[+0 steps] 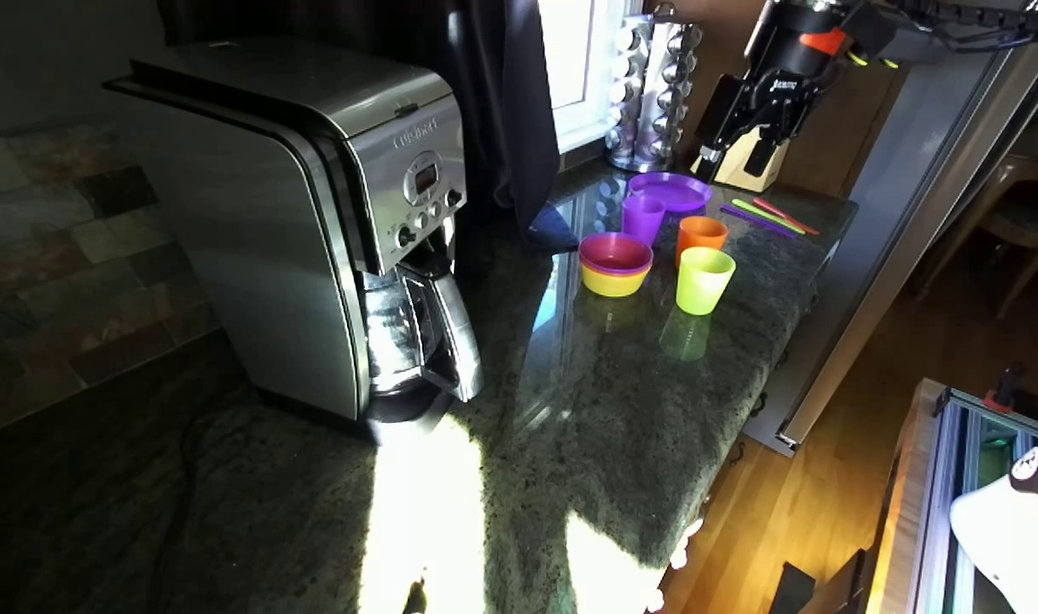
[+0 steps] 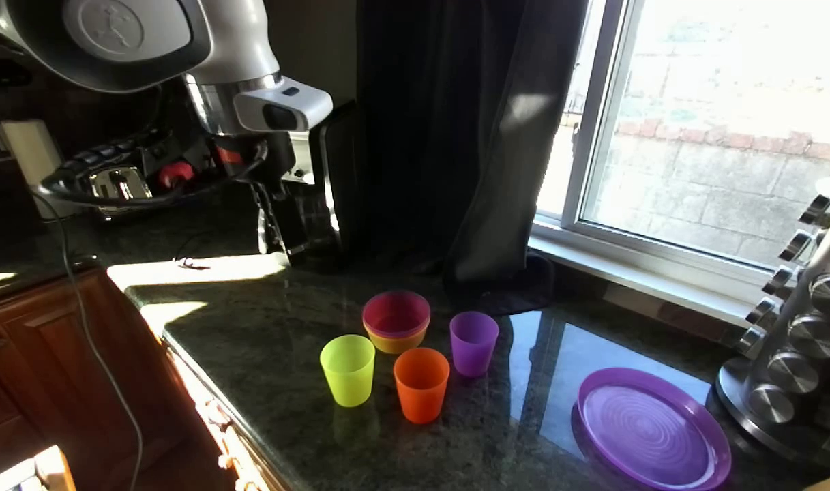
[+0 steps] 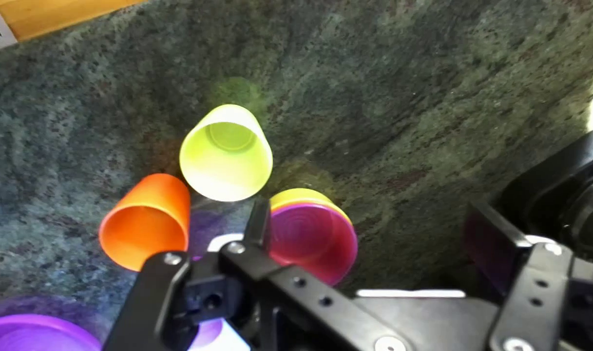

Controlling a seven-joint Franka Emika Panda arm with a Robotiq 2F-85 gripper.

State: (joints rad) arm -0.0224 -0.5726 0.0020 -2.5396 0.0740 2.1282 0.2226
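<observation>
Black metal gripper (image 3: 374,229), yours: jaws spread wide, nothing held, hanging above speckled, stone-look surface (image 3: 423,122). Progress, judged: early, grasping undone, pieces all on surface. Nearest you: nested bowls (image 3: 311,239), smooth, round, red topmost, yellow bottom. Beside: lime cup (image 3: 226,156), orange cup (image 3: 147,219), then purple cup (image 2: 474,346); tapered, translucent-looking plastic, upright. Farther off: flat purple plate (image 2: 650,429), raised rim, concentric rings.
</observation>
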